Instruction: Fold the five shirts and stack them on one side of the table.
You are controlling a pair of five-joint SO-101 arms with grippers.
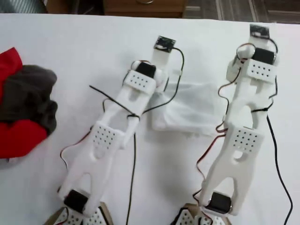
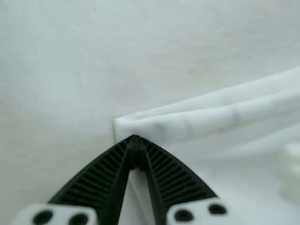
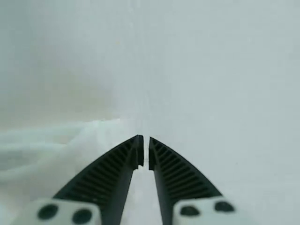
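A folded white shirt (image 1: 192, 110) lies flat on the white table between my two arms. In the left wrist view its corner (image 2: 123, 125) sits right at my left gripper (image 2: 136, 140), whose black tips meet and pinch the cloth edge (image 2: 211, 117). The right gripper (image 3: 144, 151) is at the shirt's other end, where a cloth fold (image 3: 42, 150) runs up to its tips. Those tips are closed to a thin slit on the edge. From above, the left arm (image 1: 117, 117) and right arm (image 1: 243, 117) cover both grippers.
A loose pile of shirts lies at the table's left edge, with red cloth (image 1: 18, 138) and a dark grey shirt (image 1: 28, 96) on it. Black cables (image 1: 133, 154) trail from both arms. The table's far edge (image 1: 93, 16) runs along the top.
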